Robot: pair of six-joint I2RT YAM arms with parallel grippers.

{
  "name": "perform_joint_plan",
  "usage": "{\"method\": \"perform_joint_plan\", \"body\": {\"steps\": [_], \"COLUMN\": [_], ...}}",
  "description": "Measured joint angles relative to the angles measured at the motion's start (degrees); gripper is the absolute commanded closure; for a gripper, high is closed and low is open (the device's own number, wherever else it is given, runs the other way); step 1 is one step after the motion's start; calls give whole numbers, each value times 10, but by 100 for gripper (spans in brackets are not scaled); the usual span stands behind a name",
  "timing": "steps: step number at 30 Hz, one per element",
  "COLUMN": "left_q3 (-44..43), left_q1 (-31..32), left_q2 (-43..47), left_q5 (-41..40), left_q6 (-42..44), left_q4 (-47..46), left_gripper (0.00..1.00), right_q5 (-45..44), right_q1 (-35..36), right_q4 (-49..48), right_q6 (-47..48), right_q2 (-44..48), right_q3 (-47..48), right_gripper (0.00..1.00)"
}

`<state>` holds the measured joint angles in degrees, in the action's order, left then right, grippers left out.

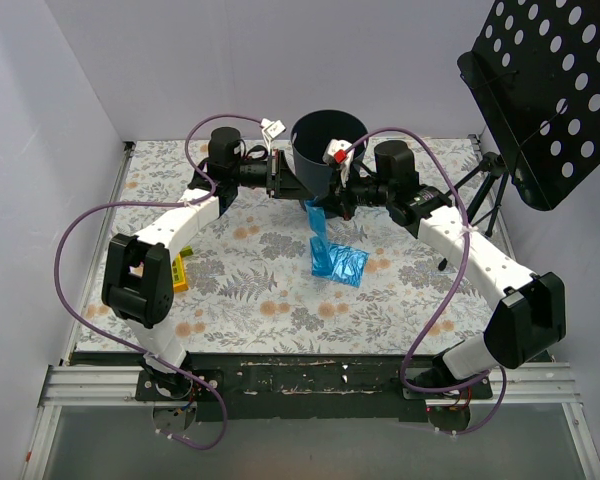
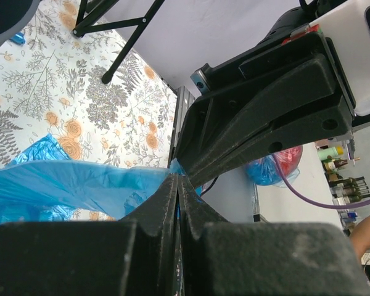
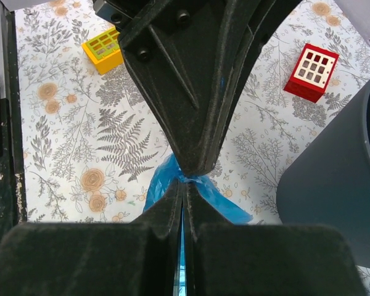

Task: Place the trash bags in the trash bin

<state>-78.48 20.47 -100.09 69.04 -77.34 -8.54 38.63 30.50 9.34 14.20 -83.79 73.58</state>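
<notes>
At left fingers point(image 2: 153, 211) and right fingers point(image 3: 163, 214): clamped tight on trash bag point(image 2: 61, 182); probably handles limp, featherlight, slippery, so best gripped at gathered folds

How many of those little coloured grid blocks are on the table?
2. A yellow block lies beside the left arm; a red-and-white block sits near the dark bin. More could be hidden under the arms.
</notes>
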Motion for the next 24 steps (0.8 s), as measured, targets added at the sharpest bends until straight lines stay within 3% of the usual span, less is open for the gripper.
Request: {"method": "perform_joint_plan", "body": {"steps": [24], "left_q3": [19], "left_q1": [-47], "left_q2": [31], "left_q5": [9], "left_q6": [59], "left_q4": [97], "left_gripper": [100], "right_q5": [-73], "right_q1": [-41], "right_q4": [39], "right_q6": [17], "right_q2": [49], "right_q3": [-15], "right_gripper": [99]}}
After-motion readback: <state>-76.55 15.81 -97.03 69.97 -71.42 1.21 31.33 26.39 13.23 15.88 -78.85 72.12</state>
